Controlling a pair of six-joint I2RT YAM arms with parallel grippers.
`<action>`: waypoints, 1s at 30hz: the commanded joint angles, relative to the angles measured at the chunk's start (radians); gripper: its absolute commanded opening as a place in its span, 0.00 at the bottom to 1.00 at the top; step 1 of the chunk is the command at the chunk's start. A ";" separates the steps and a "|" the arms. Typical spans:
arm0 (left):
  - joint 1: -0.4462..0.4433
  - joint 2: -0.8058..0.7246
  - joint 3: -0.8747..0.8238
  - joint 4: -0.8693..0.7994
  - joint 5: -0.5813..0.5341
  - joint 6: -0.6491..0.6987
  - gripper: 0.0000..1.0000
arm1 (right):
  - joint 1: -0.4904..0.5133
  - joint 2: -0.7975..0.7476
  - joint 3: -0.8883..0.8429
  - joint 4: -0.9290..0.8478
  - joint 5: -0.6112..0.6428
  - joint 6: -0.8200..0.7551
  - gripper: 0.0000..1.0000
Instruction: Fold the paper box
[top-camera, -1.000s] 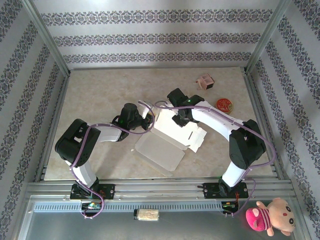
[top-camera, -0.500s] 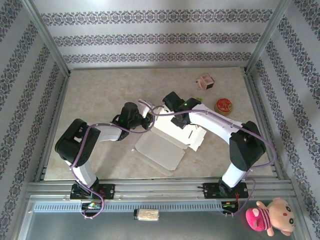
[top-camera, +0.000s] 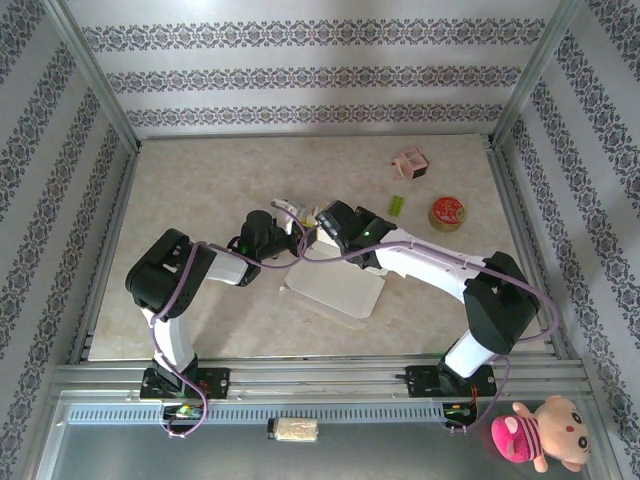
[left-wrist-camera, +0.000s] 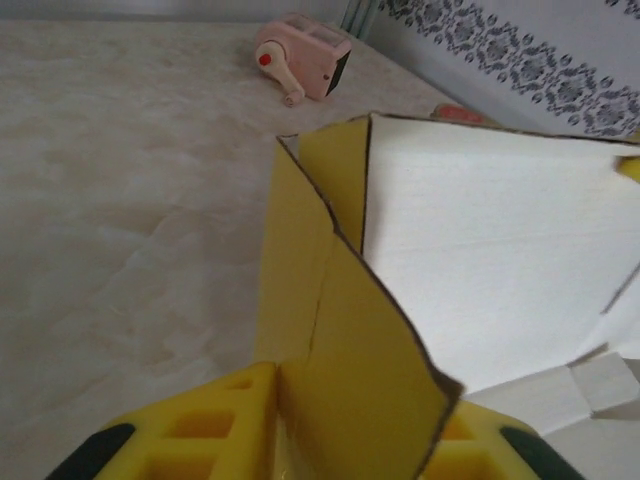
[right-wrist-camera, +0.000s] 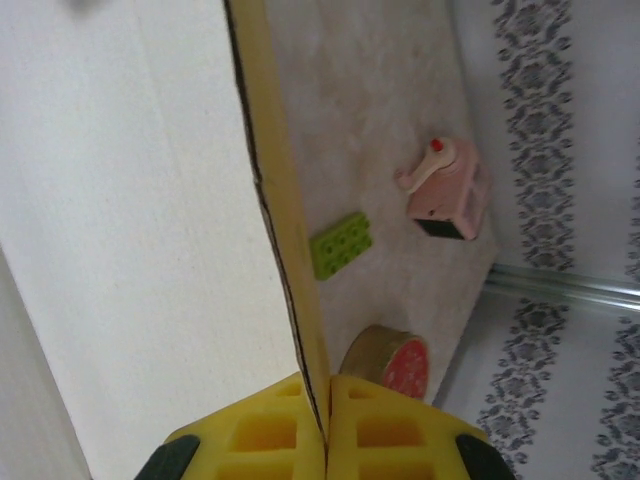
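Note:
The paper box (top-camera: 335, 290) lies mid-table with its white side up, and its far panels are raised between the two arms. In the left wrist view a yellow flap (left-wrist-camera: 340, 330) stands slanted between the parted fingers of my left gripper (left-wrist-camera: 360, 425), touching the left pad (left-wrist-camera: 215, 425), with the white inside (left-wrist-camera: 480, 260) to the right. My right gripper (right-wrist-camera: 328, 425) is shut on the edge of an upright wall (right-wrist-camera: 285, 230), white on the left and yellow on the right. From above, the left gripper (top-camera: 295, 220) and right gripper (top-camera: 318, 228) nearly meet over the box's far edge.
A small pink box-like item (top-camera: 410, 163) sits far right. A green brick (top-camera: 398, 205) and a round red-topped tin (top-camera: 447, 212) lie just beyond the right arm. Metal frame rails border the table. A plush toy (top-camera: 535, 432) lies outside, near right.
The flat white blank has been drawn in and its far panels raised. Both wrists moved only a little. The right gripper closed on the wall, and the left jaws parted.

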 joint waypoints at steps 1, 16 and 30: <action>-0.012 0.009 -0.026 0.091 0.095 -0.055 0.29 | 0.025 -0.046 -0.065 0.366 0.092 -0.145 0.00; 0.014 -0.110 -0.168 0.072 0.101 0.117 0.50 | 0.056 0.078 -0.305 0.989 0.184 -0.579 0.00; 0.229 -0.537 -0.217 -0.313 -0.071 0.155 0.51 | 0.056 0.076 -0.327 0.971 0.156 -0.611 0.00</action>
